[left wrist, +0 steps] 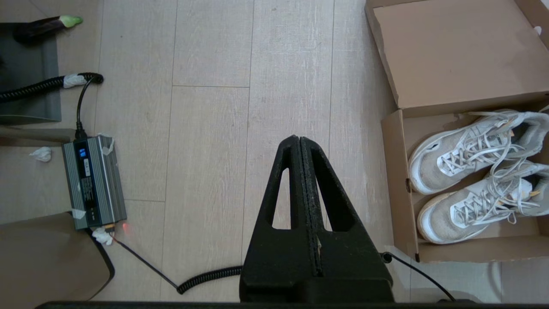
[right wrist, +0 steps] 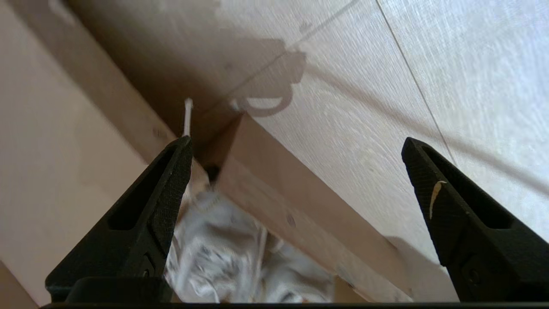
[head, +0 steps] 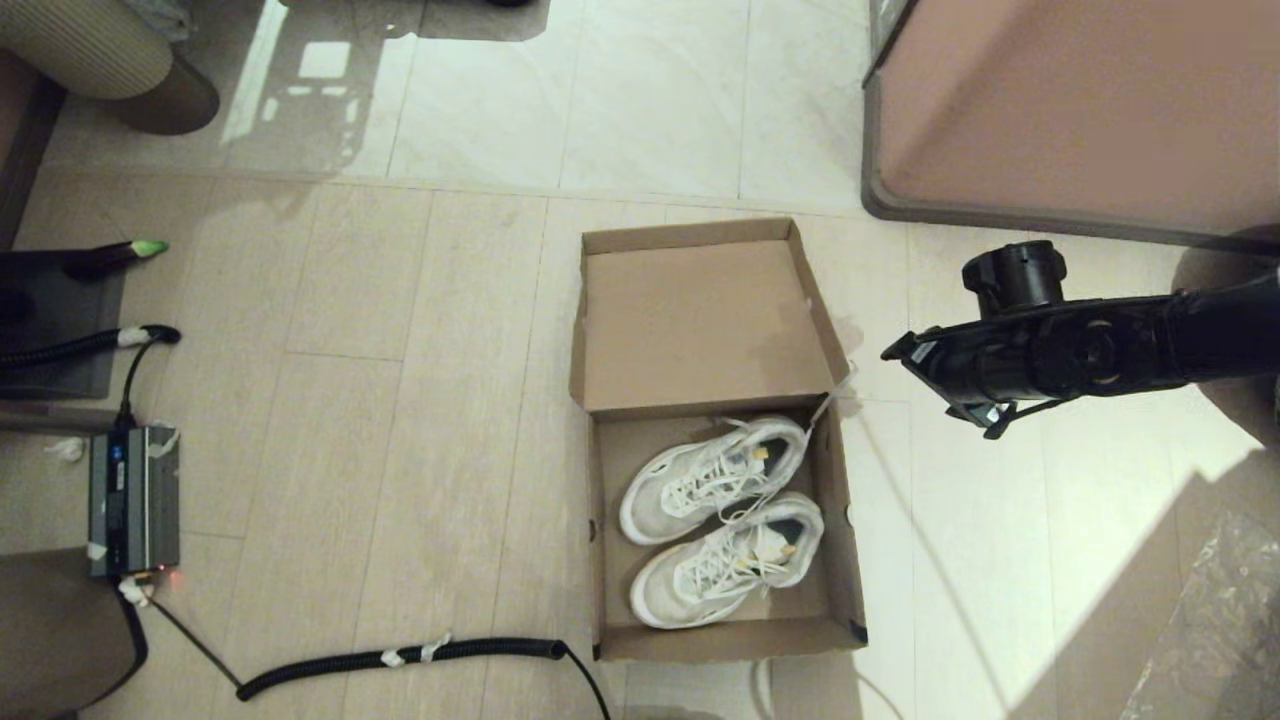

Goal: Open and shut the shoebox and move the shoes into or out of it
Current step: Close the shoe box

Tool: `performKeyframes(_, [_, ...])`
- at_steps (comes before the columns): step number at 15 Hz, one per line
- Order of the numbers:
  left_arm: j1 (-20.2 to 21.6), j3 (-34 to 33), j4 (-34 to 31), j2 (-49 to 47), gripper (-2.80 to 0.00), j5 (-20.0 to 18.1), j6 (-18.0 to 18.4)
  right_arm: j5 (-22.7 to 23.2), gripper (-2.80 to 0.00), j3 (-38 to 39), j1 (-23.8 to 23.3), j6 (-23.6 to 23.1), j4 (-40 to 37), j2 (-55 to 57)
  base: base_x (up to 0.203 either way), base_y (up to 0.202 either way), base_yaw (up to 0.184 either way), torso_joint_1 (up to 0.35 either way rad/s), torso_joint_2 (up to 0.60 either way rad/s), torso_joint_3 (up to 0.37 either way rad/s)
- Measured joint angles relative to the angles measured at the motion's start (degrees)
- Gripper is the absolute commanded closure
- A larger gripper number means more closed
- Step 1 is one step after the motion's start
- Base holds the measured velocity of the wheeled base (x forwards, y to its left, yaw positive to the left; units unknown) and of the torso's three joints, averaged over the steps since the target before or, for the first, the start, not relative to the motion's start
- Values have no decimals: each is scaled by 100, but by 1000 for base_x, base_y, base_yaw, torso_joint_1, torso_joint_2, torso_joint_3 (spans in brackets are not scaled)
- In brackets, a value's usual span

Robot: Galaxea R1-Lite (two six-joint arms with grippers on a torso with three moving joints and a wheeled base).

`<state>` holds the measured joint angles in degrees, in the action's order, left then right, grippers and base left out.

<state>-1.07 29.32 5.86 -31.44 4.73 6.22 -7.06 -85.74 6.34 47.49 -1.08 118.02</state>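
The plain brown cardboard shoebox sat on the pale tiled floor with its hinged lid laid back flat, and the pair of white and light grey lace-up sneakers lay side by side inside it. My right gripper hung just beside the box's right wall near the hinge, jaws spread wide and holding nothing. My left gripper hovered over bare floor well left of the box, jaws pressed together and empty.

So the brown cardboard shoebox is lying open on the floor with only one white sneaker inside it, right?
Not quite. The brown cardboard shoebox is open on the floor, but it holds two white lace-up sneakers, side by side. The head view shows both clearly.
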Motion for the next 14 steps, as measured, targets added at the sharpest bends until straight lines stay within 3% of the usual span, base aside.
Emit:
performKeyframes(6, [-7,-267,111,-12,0,-208,199,9,-280,-1378,-11,1021,-1199,581,0,0,0,0,0,0])
performKeyframes(14, [2,-301,99,80,0,-276,235,247,-280,-2562,-50,1078,-1617,1407,0,0,0,0,0,0])
